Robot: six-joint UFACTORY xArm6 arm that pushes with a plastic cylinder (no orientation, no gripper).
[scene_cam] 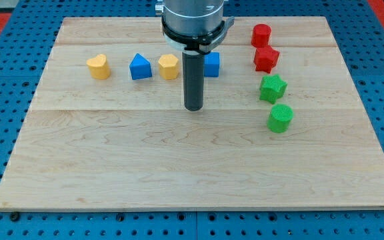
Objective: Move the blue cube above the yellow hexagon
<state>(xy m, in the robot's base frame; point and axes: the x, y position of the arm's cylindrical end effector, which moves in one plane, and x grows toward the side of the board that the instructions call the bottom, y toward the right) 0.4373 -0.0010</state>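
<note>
The blue cube [212, 65] sits near the view's top centre, partly hidden behind my rod. The yellow hexagon [169, 67] lies just left of the rod, level with the cube. My tip [193, 109] rests on the board below and between these two blocks, apart from both. The cube is to the right of the hexagon, not above it.
A blue triangular block [140, 67] and a yellow heart [99, 67] lie left of the hexagon. At the right stand a red cylinder [261, 35], a red star [267, 59], a green star [273, 88] and a green cylinder [281, 118]. The wooden board [179, 173] ends in blue pegboard.
</note>
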